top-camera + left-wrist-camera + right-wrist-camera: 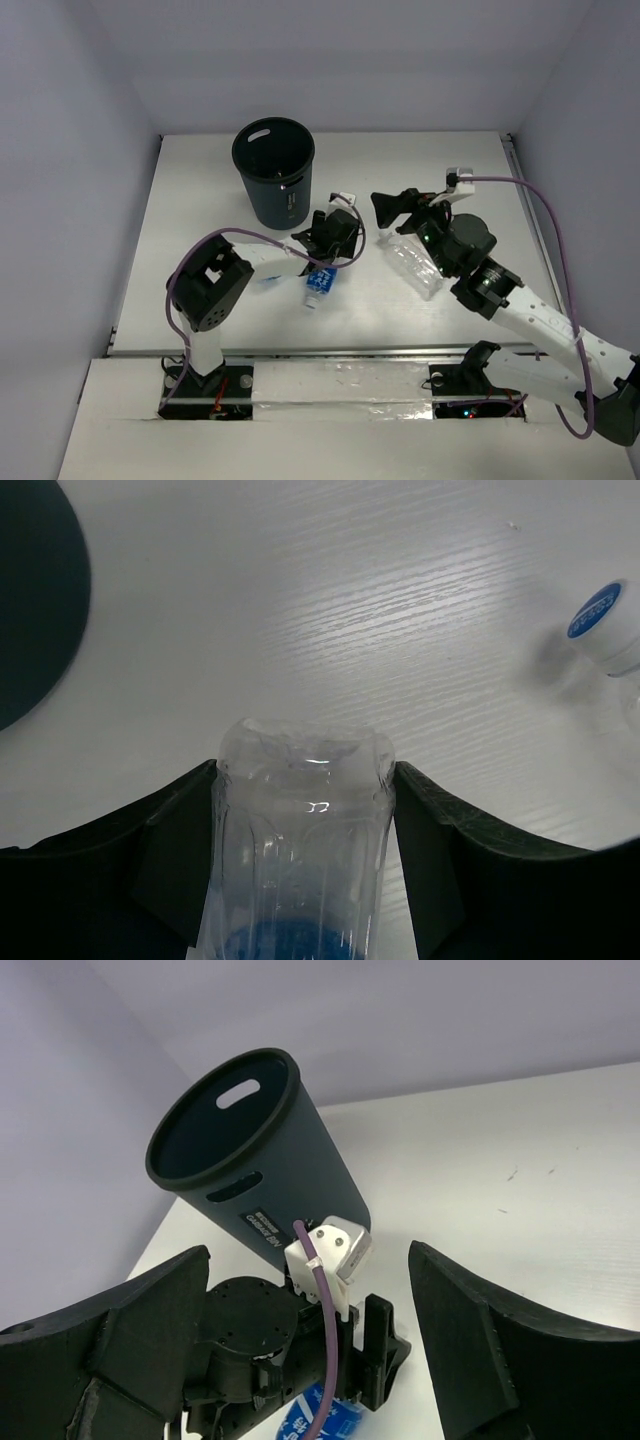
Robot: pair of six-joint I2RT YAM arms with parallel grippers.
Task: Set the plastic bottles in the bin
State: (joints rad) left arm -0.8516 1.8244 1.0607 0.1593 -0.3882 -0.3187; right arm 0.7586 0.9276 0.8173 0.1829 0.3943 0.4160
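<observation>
Far left first: the bin (pixel 277 200) stands upright on the bench (pixel 200 260), toward the back, its mouth open to my overhead camera. I can't make out its inside, it's just dark.

Just right of the bin, my left arm (pixel 210 290) reaches in. The left jaws are grasping the blue-label bottle (pixel 320 284). On the left wrist camera both fingers (pixel 170 860) press against its clear sides, with its base up at the fingertips. From above, that bottle is tilted beside the foot of the bin and outside it. I can't tell whether its low end touches the bench.

Further right on the left wrist camera, a blue-and-white cap (pixel 600 615) sits on the neck of the ribbed bottle, well apart from the gripped bottle.

Over to the right arm (pixel 520 310): the right jaws are released. Their fingers (pixel 120 1350) are spread wide and point back toward the left wrist, and the bin is framed between them on the right wrist camera.

Last on the right, the ribbed bottle (pixel 415 265) lies on its side on the bench. It is just on the near side of the right jaws and partly under the right arm's wrist, and it is outside the bin too.
</observation>
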